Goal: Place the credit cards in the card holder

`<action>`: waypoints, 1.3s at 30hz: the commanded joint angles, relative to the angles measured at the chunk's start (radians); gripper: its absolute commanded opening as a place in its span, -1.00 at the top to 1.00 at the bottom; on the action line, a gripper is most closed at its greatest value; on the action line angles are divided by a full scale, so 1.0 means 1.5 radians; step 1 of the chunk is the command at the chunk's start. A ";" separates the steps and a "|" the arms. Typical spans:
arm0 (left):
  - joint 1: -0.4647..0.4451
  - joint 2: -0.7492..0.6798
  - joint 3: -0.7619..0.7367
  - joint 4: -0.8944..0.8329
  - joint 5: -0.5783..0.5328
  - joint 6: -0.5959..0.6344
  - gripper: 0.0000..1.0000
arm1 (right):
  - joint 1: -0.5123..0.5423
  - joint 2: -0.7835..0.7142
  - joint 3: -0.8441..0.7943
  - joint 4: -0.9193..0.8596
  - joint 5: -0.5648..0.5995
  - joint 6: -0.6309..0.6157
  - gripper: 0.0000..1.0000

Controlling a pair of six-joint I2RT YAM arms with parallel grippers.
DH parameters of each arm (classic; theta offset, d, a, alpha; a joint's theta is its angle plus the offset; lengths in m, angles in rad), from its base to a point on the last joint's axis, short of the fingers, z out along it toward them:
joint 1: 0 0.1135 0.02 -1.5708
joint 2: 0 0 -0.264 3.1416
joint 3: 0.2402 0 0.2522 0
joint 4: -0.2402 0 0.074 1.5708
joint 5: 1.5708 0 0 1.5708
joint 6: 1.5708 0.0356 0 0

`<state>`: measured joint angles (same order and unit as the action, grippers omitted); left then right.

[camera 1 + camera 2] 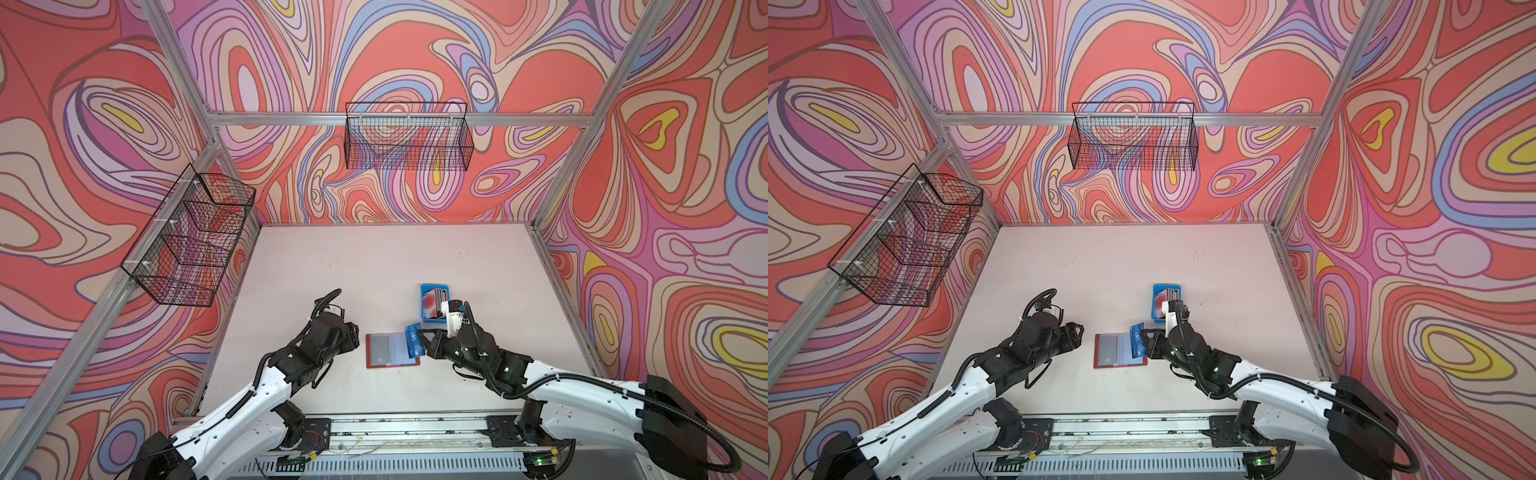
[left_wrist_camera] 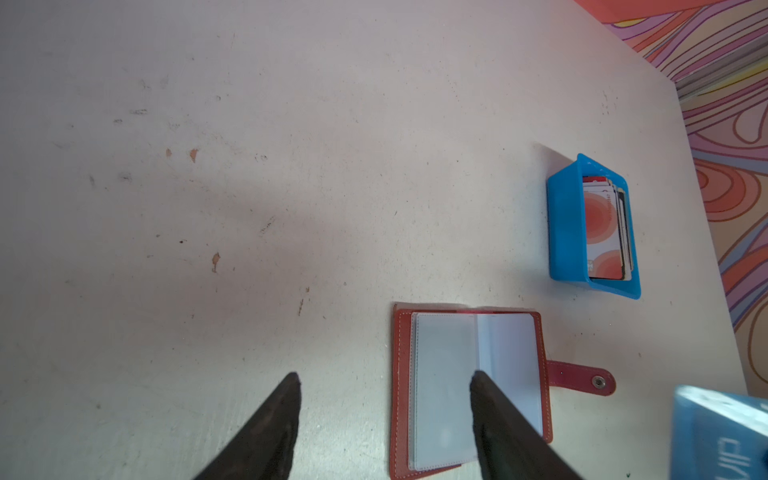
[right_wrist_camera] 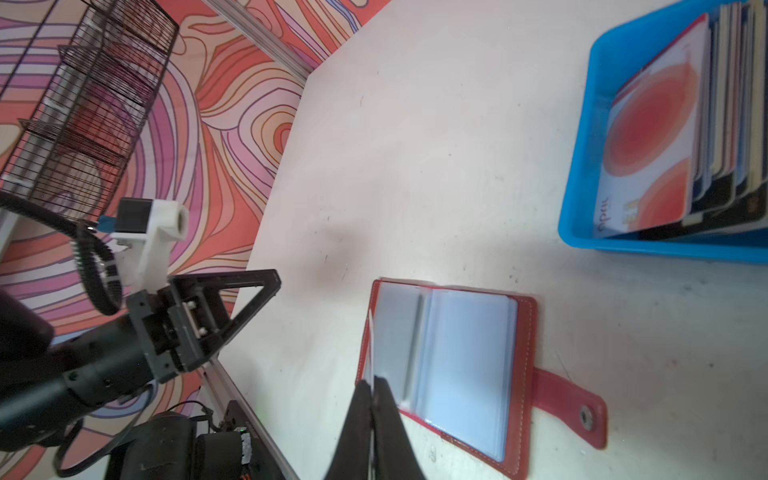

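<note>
As I judge it, the step in hand is slipping the blue card [image 1: 414,340] into a sleeve of the holder [image 1: 384,351]. The right jaws are pressed together on the card's right end, holding it tilted over the holder's right page; in the right wrist view the card [image 3: 372,345] shows edge-on as a thin pale line. The left jaws are spread and empty, raised just left of the holder.

To do it well, square the card's free edge to the sleeve mouth; tip it low so it goes under the clear film, not over it; push slowly. The grip sits at one end, so the card may pivot if it catches. The holder lies loose on the counter [image 1: 332,257] and would likely slide left under the push; the left jaws could press its left cover down to steady it. I cannot tell which way the sleeves open.

The holder is red, open flat on the near middle of the counter, clear sleeves up. Its left page looks greyer, perhaps already filled; its snap strap [image 2: 582,378] sticks out to the right. The other cards [image 3: 652,137] stand on edge in a blue tray [image 3: 582,145] just far-right of the holder; the front one is white with red circles.
</note>
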<state>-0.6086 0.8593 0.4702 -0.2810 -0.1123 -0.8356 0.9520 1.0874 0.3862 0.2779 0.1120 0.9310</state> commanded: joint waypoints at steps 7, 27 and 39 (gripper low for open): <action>0.003 -0.095 -0.060 -0.123 -0.088 -0.024 -0.39 | 0.023 0.123 -0.006 0.186 0.046 0.026 1.00; 0.002 0.067 -0.101 0.107 0.134 -0.081 -0.11 | 0.063 0.393 0.090 0.297 0.057 0.036 1.00; 0.002 0.158 -0.091 0.175 0.220 -0.073 0.04 | 0.062 0.302 0.024 0.260 0.103 0.056 1.00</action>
<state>-0.6079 1.0733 0.3134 -0.0483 0.1822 -0.9432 1.0420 1.5448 0.4408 0.6727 0.2516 0.9955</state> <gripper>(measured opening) 0.481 0.047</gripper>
